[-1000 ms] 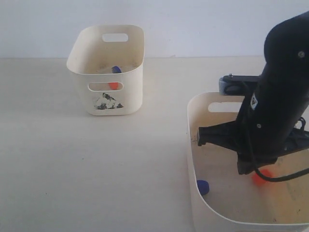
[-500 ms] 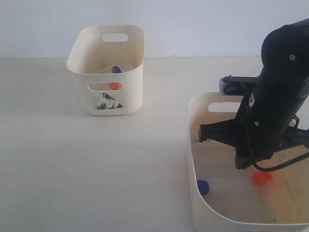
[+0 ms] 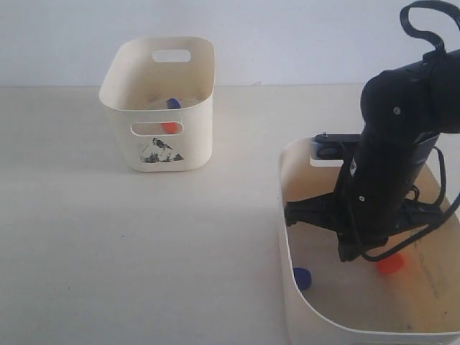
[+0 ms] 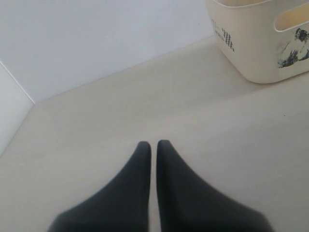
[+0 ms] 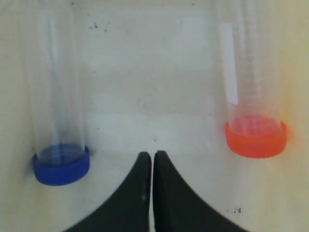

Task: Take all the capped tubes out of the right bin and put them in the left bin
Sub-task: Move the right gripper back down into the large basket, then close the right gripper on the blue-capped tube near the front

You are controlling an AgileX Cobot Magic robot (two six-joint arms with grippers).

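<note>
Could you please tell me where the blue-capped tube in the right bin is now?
In the exterior view, the blue-capped tube lies in the right bin near its left wall, left of the orange-capped tube.

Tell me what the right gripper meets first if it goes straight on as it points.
Probably the bare floor of the right bin, in the gap between the blue-capped tube and the orange-capped tube.

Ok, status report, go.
Left gripper shut, over table. Right gripper shut, empty, in right bin between blue-capped tube and orange-capped tube. Nothing blocking either.
</note>
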